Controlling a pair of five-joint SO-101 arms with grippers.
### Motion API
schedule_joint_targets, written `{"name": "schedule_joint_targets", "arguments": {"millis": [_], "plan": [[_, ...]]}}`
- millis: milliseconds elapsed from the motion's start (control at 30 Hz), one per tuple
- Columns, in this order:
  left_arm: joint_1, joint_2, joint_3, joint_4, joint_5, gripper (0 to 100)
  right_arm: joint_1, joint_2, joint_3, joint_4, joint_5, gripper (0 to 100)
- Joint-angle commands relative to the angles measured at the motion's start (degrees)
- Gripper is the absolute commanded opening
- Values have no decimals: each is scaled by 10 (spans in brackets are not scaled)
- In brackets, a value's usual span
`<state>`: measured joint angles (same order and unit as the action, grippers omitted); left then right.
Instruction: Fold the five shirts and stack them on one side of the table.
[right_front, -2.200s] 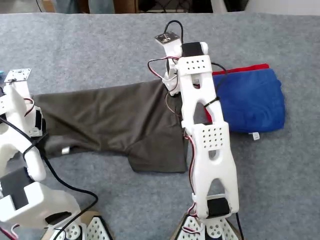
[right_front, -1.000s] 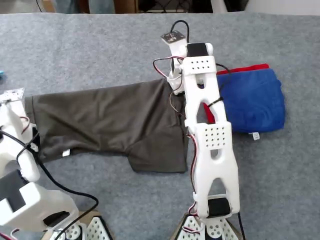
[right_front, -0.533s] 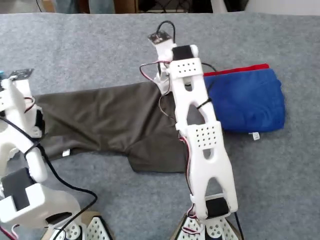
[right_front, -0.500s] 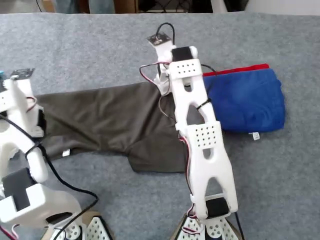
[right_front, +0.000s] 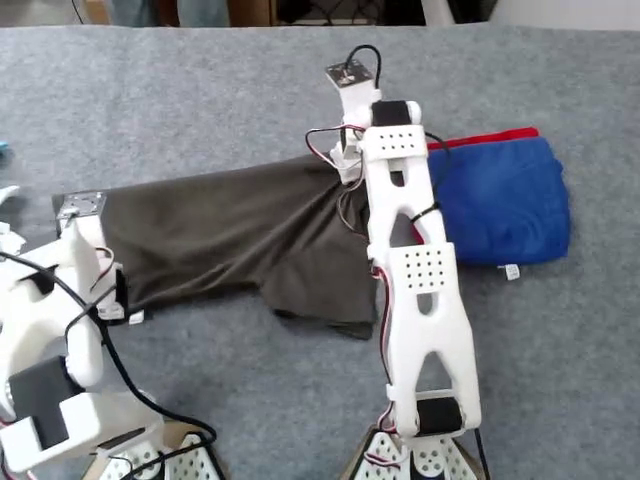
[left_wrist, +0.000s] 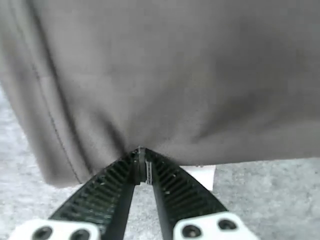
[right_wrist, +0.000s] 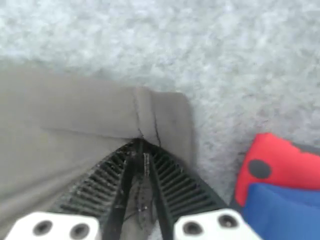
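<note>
Shirt, dark olive-grey, lies stretched sideways with diagonal creases.

One dark shirt, one blue shirt, one red shirt.

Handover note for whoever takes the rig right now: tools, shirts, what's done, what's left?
Left tool: shut on the grey shirt, at its left end.
Right tool: shut on the same shirt's far corner, beside the stack.
Done: blue shirt folded, lying on a red shirt at the right side of the table.
Left: fold the grey shirt, stack it, then the rest.
</note>
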<state>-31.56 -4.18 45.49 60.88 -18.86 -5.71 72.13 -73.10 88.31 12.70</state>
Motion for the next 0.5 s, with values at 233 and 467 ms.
{"name": "schedule_joint_targets", "arguments": {"millis": [233, 467], "plan": [[-32, -4, -157, 145, -91, 29, 21, 7, -10, 24, 47, 15], [67, -4, -239, 203, -65, 29, 4, 7, -190, 123, 73, 15]]}}
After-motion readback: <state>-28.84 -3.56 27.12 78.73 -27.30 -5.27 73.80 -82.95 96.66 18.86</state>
